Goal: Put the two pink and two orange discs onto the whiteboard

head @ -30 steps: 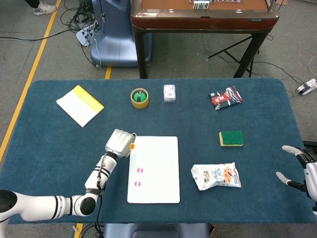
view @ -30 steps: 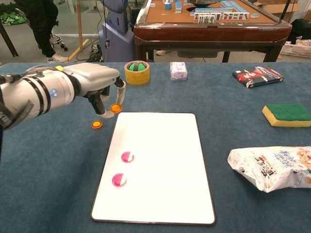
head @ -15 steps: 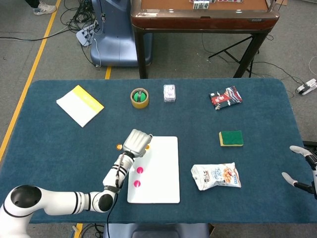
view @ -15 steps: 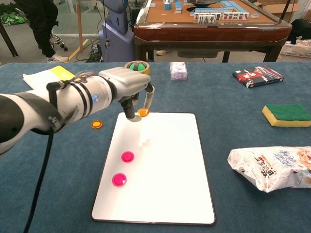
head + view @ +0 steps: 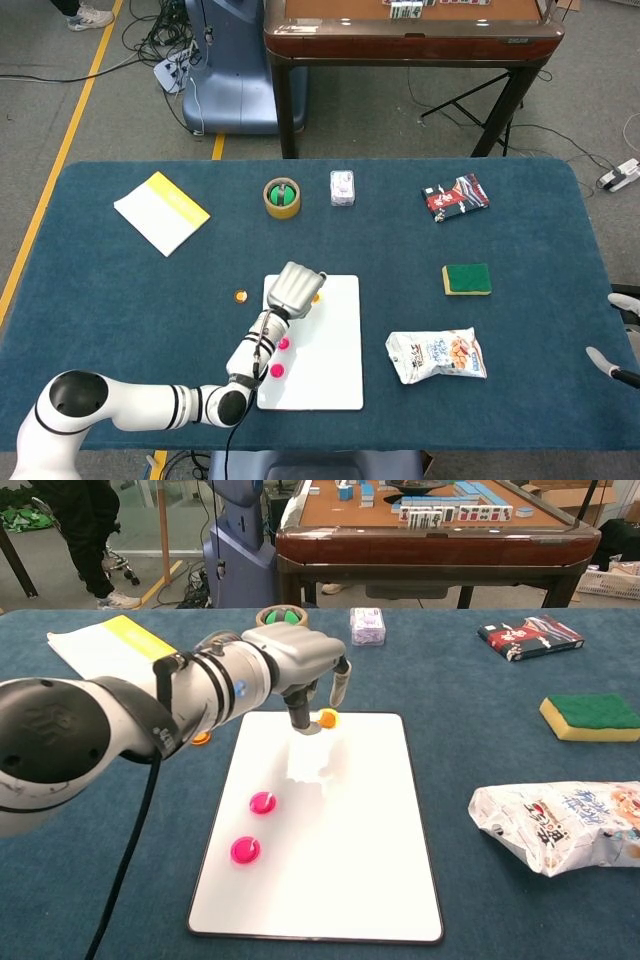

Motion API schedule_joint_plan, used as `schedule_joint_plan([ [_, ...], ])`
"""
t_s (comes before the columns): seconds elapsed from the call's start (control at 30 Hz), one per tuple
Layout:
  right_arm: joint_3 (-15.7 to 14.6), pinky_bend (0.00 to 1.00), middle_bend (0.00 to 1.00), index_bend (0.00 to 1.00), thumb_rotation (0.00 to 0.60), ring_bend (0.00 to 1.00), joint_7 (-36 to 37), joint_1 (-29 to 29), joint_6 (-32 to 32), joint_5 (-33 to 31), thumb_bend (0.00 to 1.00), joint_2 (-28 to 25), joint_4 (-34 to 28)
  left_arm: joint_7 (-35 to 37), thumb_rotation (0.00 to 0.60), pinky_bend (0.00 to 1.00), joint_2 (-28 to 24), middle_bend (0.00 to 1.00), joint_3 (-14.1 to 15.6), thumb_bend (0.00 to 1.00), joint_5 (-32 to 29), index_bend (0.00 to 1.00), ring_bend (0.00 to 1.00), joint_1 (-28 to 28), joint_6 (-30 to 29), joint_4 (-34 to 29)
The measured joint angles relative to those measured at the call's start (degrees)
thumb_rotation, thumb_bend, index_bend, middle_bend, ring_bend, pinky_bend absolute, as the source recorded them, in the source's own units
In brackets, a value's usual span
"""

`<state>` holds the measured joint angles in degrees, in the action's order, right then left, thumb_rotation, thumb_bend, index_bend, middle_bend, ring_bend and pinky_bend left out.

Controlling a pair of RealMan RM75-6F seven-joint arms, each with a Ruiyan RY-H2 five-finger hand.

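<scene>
My left hand (image 5: 293, 289) (image 5: 297, 667) hovers over the top edge of the whiteboard (image 5: 335, 350) (image 5: 350, 840). It pinches an orange disc (image 5: 316, 297) (image 5: 327, 718) between thumb and a finger, low over the board's top strip. Two pink discs (image 5: 262, 802) (image 5: 245, 851) lie on the board's left half, also seen from the head view as pink discs (image 5: 283, 344) (image 5: 276, 370). The second orange disc (image 5: 240, 296) (image 5: 200, 738) lies on the cloth left of the board, partly behind my forearm. My right hand (image 5: 608, 364) shows only spread fingers at the right edge, holding nothing.
A yellow notebook (image 5: 161, 211) lies far left. A tape roll (image 5: 282, 196), a small pack (image 5: 342, 187) and a red packet (image 5: 455, 196) line the back. A green sponge (image 5: 467, 279) and a snack bag (image 5: 436, 355) lie right of the whiteboard.
My left hand has carried the orange disc rightward from beside the board to over its top edge. My right hand has slid further out of the head view.
</scene>
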<state>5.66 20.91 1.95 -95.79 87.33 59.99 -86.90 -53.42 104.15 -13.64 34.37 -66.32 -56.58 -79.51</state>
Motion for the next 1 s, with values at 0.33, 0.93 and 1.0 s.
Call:
schedule_joint_plan([
  [0.33,-0.02,0.4,0.35,0.28,0.6,0.33,-0.66,-0.19,0.58,0.27,0.0,-0.04,-0.27,-2.21,0.6,1.0,-1.04,1.0,0.65,0.31,-2.84,0.33,1.0,0.26,-3.98,-2.03],
  [0.93,-0.25,0.4,0.35,0.28,0.6,0.33,-5.23,-1.22,2.66,0.52,0.0,0.58,-1.77,1.65,0.6,1.0,-10.56,1.0,6.57,0.31,-1.17,0.45,1.0,8.92,-8.26,-8.9],
  [1.0,-0.32,0.4,0.35,0.28,0.6,0.33,-5.67,-1.34,2.86,0.62,0.0,0.63,-1.96,2.2,0.6,1.0,-10.83,1.0,6.84,0.31,-1.2,0.45,1.0,9.53,-7.85,-8.32],
])
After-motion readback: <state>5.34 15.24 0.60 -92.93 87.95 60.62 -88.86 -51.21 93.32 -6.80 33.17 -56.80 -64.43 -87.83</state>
